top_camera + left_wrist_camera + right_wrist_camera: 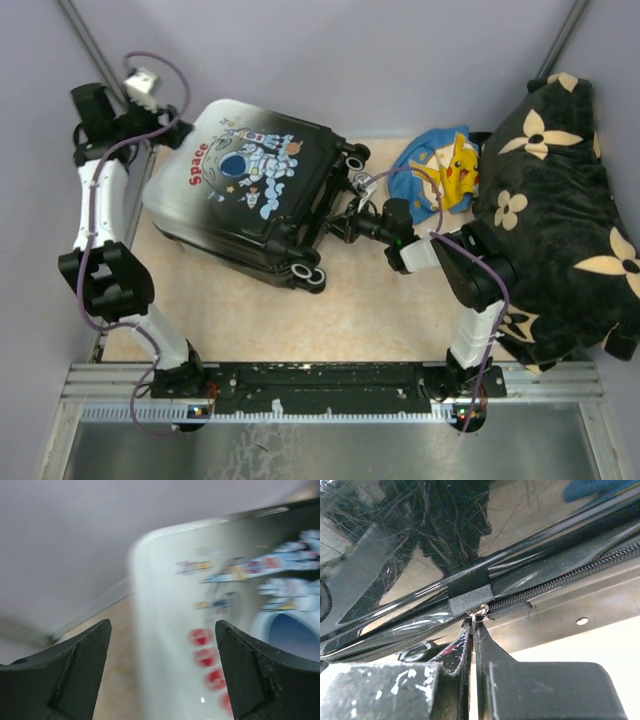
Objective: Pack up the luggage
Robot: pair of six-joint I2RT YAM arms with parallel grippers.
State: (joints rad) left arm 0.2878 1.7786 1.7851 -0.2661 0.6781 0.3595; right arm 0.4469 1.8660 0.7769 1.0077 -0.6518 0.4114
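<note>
The luggage (pixel 245 190), white fading to black with an astronaut print and red "Space", lies closed and flat on the table at centre left, wheels toward the right. My right gripper (pixel 345 222) is at its wheel end, shut on the metal zipper pull (pixel 479 614) of the black zipper (pixel 560 577). My left gripper (pixel 150 80) is open and empty, hovering past the luggage's far-left white corner (pixel 165 580), which is blurred in the left wrist view.
A big black flower-patterned cushion (pixel 560 220) fills the right side. A blue cloth with a yellow cartoon figure (pixel 445 165) lies between cushion and luggage. Grey walls close in the back and sides. A metal rail (pixel 330 385) runs along the near edge.
</note>
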